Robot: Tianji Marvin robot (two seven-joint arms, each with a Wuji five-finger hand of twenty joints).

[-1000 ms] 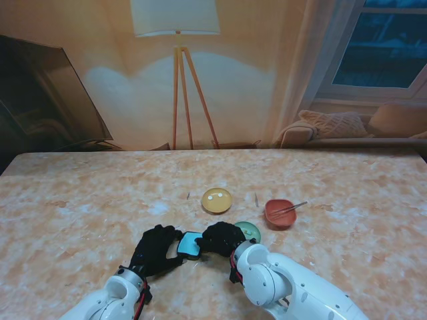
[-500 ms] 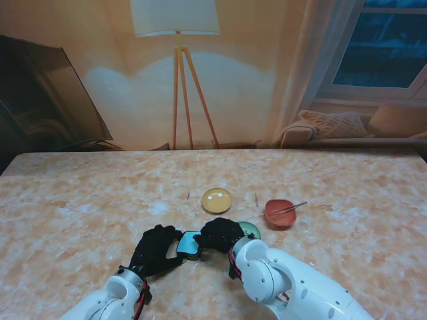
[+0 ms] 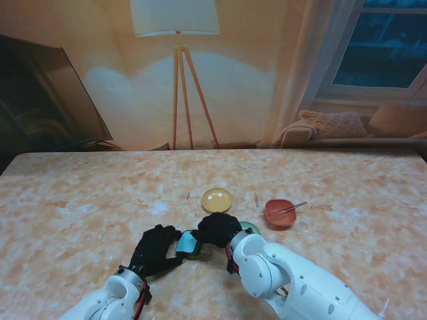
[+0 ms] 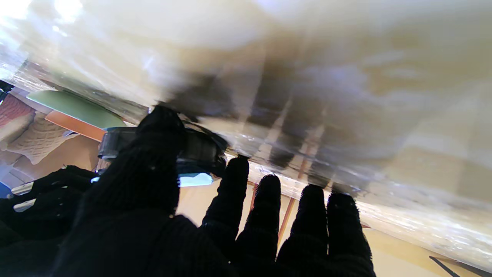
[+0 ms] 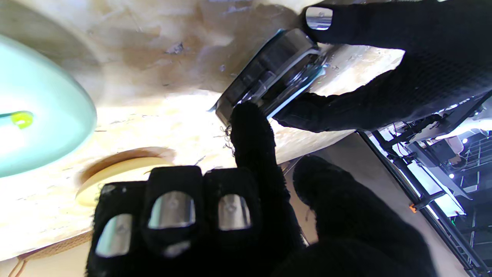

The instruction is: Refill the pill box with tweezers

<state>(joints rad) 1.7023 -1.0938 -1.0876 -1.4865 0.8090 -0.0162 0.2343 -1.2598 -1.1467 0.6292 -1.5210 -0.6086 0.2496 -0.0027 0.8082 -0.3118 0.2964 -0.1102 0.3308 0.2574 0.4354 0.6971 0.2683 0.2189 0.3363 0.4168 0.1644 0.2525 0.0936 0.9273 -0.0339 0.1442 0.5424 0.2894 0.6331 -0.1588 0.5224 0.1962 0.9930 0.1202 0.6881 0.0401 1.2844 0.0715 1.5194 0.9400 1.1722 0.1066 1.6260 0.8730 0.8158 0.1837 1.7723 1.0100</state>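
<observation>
A floor lamp (image 3: 175,40) stands at the frame's upper middle, a dark screen (image 3: 47,93) at the left, a window (image 3: 380,43) and cushioned sofa (image 3: 333,127) at the right.

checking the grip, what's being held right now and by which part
The pill box, by opposite ends: left hand on its left end, right hand touching its right end.

Warm, yellowish light fills the stand view, which is evenly lit and fairly sharp; the floor lamp (image 3: 175,18) casts a pale glow on the wall behind it, and the window (image 3: 380,43) is dark blue. The left wrist view is heavily smeared: the table (image 4: 346,77) beyond the left hand (image 4: 161,215) is a blur, perhaps motion, with glare in one corner. The right wrist view is sharper, with blown-out highlights on the tabletop past the right hand's fingers (image 5: 251,130) and a soft, out-of-focus pale green dish (image 5: 38,115).
</observation>
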